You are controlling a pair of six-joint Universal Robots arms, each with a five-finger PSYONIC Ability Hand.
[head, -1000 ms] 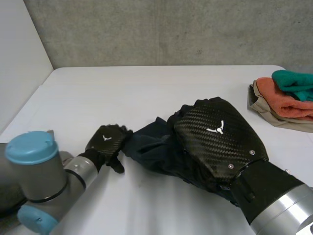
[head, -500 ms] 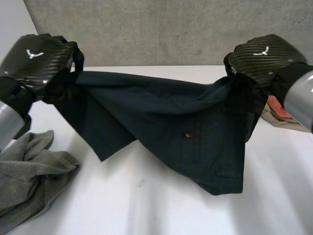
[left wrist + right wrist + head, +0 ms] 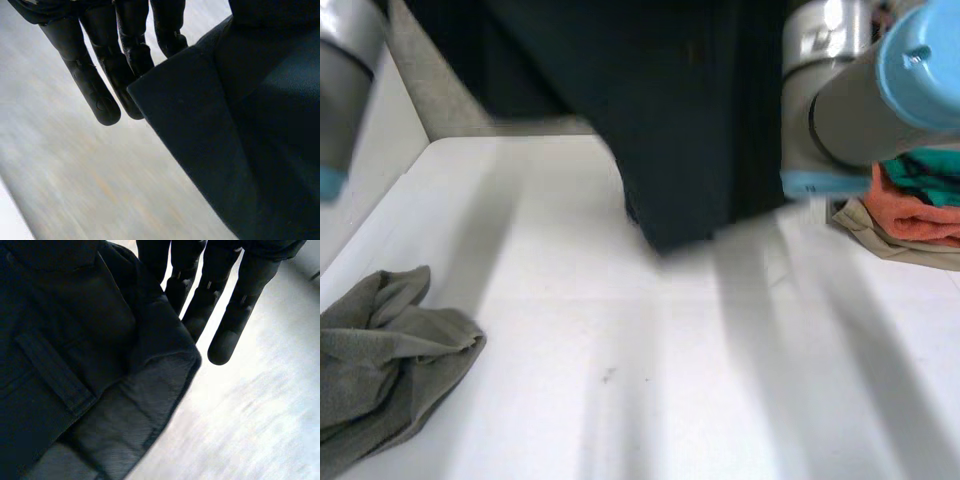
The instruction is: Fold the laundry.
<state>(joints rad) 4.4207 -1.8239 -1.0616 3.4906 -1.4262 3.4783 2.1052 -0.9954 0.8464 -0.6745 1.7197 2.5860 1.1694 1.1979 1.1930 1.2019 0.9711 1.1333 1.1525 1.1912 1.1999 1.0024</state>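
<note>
A dark navy garment (image 3: 690,120) hangs in the air between my two raised arms, its lower hem above the far part of the white table (image 3: 620,400). My left arm (image 3: 345,80) and right arm (image 3: 860,100) reach upward at either side of it. In the left wrist view my left hand (image 3: 100,75) has straight fingers, with an edge of the garment (image 3: 240,125) pinched at the thumb side. In the right wrist view my right hand (image 3: 225,305) likewise keeps straight fingers beside the garment (image 3: 75,340), whose waistband and belt loop hang below the palm.
A crumpled grey cloth (image 3: 390,350) lies at the table's near left. A stack of folded items (image 3: 915,205) in teal, orange and beige sits at the right edge. A concrete wall rises behind the table.
Both hands have lifted the dark garment much higher, out past the top of the head view. The garment now hangs straighter and clear of the table.
</note>
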